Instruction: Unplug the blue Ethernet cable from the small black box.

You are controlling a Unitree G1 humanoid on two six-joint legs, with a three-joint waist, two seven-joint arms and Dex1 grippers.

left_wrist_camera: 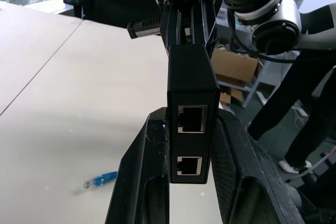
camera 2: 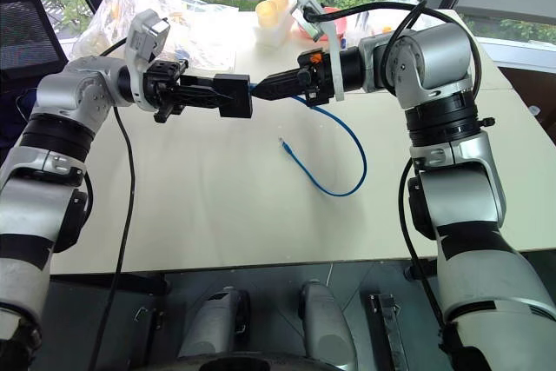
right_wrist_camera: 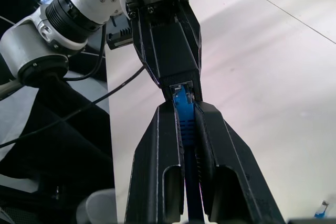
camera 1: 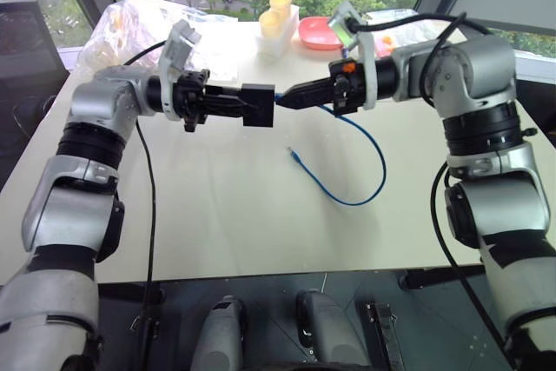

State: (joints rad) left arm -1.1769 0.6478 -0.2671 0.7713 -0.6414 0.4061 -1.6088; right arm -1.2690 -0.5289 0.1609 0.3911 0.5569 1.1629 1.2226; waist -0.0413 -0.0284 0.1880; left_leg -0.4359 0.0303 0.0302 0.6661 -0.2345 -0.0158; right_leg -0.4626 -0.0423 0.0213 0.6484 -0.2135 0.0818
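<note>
Both grippers level above table (camera 1: 217, 215): left gripper (camera 1: 248, 106) clamps small black box (camera 1: 258, 104), right gripper (camera 1: 287, 98) pinches blue Ethernet cable (camera 1: 369, 149) at plug, plug seated.

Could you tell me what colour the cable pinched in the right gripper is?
Bright blue Ethernet cable; the right wrist view shows it best.

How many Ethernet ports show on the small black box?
2 on the near face of the small black box: an upper port and a lower port, both empty. Its far side, where the blue Ethernet cable enters, may hide more.
</note>
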